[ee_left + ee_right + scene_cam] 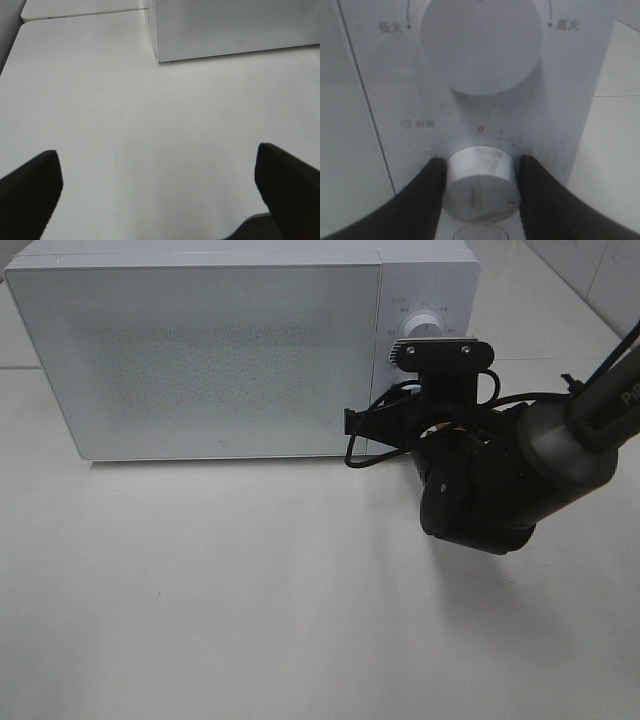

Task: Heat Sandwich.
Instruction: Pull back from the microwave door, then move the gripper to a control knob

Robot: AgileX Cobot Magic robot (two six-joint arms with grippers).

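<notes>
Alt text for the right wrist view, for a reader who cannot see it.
The right pincer grips the lower knob of a white microwave panel, one black finger on each side. A larger knob sits farther up the panel.

White microwave (240,350), dot-speckled door (225,25), white knob (481,184)

From above, the right arm (480,470) is covering the lower half of the panel (430,285) at 3 o'clock of the door (220,390), hiding the lower knob (481,182) and the right gripper (481,167), and is leaving the frame at 3 o'clock. The frosted door is hiding the inside of the microwave (250,250), whose top is being cropped at 12 o'clock. The left gripper (160,195) is having its fingers (30,195) cut off by the view's edge. In the right wrist view the upper knob (481,45) and a button (480,234) below the lower knob are being cropped, and the panel's small marks are blurring past reading
</notes>
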